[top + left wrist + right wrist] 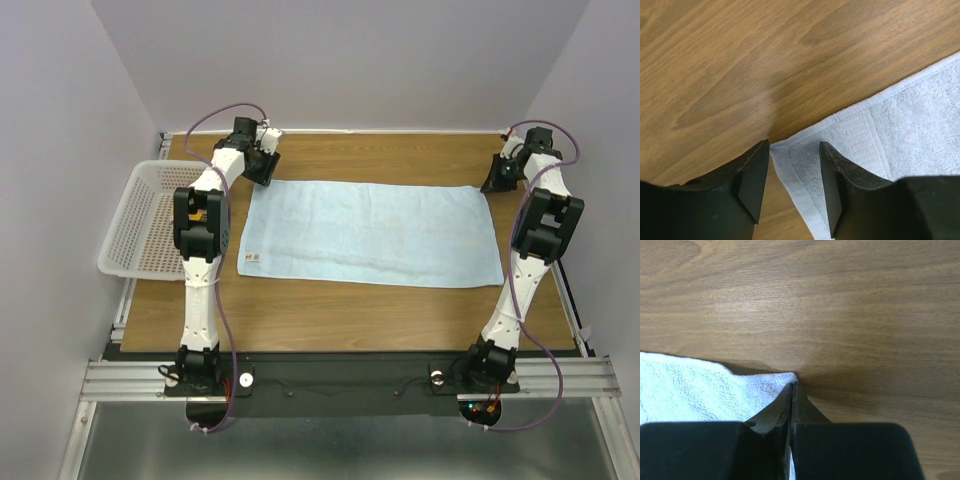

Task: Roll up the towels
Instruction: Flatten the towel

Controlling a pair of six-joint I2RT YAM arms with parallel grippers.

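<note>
While the light blue towel lies flat mid-frame, the left end effector stands apart astride its upper-left corner; the right end effector clamps its upper-right corner.

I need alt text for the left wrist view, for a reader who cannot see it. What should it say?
Two black jaws stand open over the corner of a light blue towel, its hem lying between them. The towel lies flat on a brown wooden table, which fills the upper left.
</note>
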